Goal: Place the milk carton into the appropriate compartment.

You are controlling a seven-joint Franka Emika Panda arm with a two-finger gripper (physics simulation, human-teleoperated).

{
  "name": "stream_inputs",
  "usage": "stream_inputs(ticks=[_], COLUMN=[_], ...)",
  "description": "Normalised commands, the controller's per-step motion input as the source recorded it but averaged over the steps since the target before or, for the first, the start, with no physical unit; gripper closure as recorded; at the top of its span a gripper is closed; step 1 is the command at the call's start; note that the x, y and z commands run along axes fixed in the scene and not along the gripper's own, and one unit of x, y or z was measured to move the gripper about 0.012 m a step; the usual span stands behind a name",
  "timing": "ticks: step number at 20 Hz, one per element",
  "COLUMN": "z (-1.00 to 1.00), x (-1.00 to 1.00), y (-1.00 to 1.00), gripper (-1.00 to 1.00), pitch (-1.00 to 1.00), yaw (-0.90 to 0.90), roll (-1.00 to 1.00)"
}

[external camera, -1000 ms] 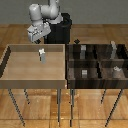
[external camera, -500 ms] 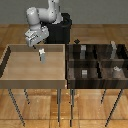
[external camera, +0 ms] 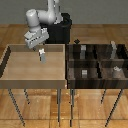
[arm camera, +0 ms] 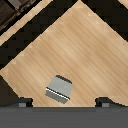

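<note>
The milk carton (external camera: 42,56), a small white-and-grey box, stands upright on the floor of the light wooden tray (external camera: 20,75), towards its far side. My gripper (external camera: 39,48) hangs just above the carton, slightly to the exterior view's left of it, and touches nothing. In the wrist view the carton (arm camera: 59,88) lies below the gripper (arm camera: 62,103), between the two fingertips (arm camera: 22,103), which stand wide apart. The gripper is open and empty.
A dark divided bin (external camera: 98,62) with several compartments stands at the exterior view's right of the tray and holds small grey blocks (external camera: 84,73). The tray's raised walls (external camera: 64,62) border the carton's area. The robot's black base (external camera: 62,30) is behind.
The arm has swung a little toward the exterior view's left and the gripper has come down closer to the carton. The carton has not moved.
</note>
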Motion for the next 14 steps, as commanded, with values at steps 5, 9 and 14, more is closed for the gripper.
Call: stream_inputs(ticks=[5,9,14], z=[0.00,0.00,-0.80], x=[0.20,-0.50,0.00], y=[0.00,0.00,0.00], gripper=[-1.00,-1.00,-1.00], pitch=[0.00,0.00,0.00], yaw=[0.00,0.00,0.00], roll=[0.00,0.00,0.00])
